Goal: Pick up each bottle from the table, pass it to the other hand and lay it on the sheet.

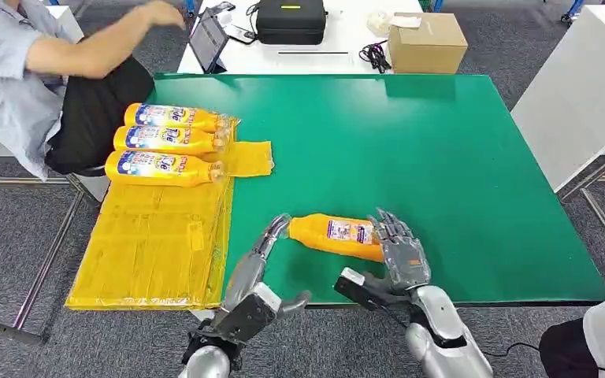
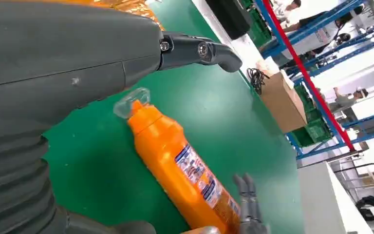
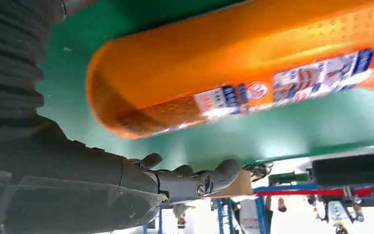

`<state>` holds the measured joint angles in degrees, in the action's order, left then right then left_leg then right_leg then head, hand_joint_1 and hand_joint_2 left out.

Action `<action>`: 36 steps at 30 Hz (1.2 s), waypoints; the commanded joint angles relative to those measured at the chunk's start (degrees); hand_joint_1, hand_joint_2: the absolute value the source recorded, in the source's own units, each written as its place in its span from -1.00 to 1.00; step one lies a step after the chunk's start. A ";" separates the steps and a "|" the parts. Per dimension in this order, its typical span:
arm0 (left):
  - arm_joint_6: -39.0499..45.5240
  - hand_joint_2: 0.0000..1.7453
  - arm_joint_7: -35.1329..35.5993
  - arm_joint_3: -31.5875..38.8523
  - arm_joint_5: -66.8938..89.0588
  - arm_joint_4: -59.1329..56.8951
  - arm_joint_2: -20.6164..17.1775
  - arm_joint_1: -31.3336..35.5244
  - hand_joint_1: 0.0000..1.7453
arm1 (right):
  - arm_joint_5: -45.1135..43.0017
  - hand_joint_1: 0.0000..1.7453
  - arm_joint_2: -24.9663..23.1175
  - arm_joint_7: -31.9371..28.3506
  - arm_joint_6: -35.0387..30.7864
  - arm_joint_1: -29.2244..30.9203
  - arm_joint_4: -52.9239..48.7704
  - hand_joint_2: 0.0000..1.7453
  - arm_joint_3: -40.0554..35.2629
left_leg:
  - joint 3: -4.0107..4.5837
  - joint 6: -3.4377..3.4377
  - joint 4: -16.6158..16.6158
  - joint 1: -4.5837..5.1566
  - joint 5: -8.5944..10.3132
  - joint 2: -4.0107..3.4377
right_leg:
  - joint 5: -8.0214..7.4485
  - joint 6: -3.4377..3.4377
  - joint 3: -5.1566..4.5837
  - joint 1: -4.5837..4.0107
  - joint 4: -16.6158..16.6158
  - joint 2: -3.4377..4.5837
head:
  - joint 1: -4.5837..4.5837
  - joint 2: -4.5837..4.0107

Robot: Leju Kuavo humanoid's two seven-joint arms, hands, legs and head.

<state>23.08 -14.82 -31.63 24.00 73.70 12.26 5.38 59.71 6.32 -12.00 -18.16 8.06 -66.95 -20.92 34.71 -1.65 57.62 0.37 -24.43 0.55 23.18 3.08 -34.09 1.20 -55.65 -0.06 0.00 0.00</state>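
An orange bottle [image 1: 335,235] [image 2: 185,170] [image 3: 233,73] with a printed label lies on its side on the green table [image 1: 425,150], near the front edge, cap pointing left. My left hand [image 1: 256,276] [image 2: 78,63] reaches toward the cap end with fingers stretched out and thumb apart, holding nothing. My right hand [image 1: 398,256] [image 3: 78,180] stands at the bottle's base, fingers spread behind it and thumb held away from it. A yellow sheet [image 1: 150,244] hangs over the table's left edge with three like bottles [image 1: 169,140] lying side by side on it.
A seated person [image 1: 16,71] at the far left lifts an arm over the table's back corner. On a white table behind are a tablet [image 1: 209,39], a black case [image 1: 290,20] and a cardboard box [image 1: 425,39]. Another white table [image 1: 583,87] stands on the right.
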 commanded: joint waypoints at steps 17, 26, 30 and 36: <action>-3.27 1.00 4.70 1.82 2.21 -8.35 0.92 4.97 -1.00 | -0.53 -1.00 -0.20 5.02 6.51 7.12 11.98 1.00 -5.73 | -0.28 0.11 -0.03 -0.08 -0.08 -0.09 | 0.05 -0.15 0.27 -0.09 0.07 0.05 | 0.00 0.00; -4.02 1.00 5.28 2.11 1.91 -7.71 0.64 4.51 -1.00 | 1.90 -1.00 0.66 7.03 5.60 7.44 10.16 1.00 -6.74 | -0.33 0.11 -0.02 -0.07 -0.08 -0.09 | 0.05 -0.14 0.31 -0.08 0.07 0.04 | 0.00 0.00; -4.02 1.00 5.28 2.11 1.91 -7.71 0.64 4.51 -1.00 | 1.90 -1.00 0.66 7.03 5.60 7.44 10.16 1.00 -6.74 | -0.27 0.08 -0.03 -0.05 -0.05 -0.06 | 0.03 -0.11 0.26 -0.06 0.06 0.02 | 0.00 0.00; -4.02 1.00 5.28 2.11 1.91 -7.71 0.64 4.51 -1.00 | 1.90 -1.00 0.66 7.03 5.60 7.44 10.16 1.00 -6.74 | -0.28 0.09 -0.02 -0.05 -0.06 -0.06 | 0.04 -0.12 0.27 -0.06 0.05 0.02 | 0.00 0.00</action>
<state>19.52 -9.84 -30.75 26.23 69.02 13.18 8.42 61.59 6.03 -5.27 -12.94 13.76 -60.26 -25.38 34.60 -1.65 57.62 0.37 -24.44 0.54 23.18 3.08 -34.00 1.20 -55.65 -0.05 0.00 0.00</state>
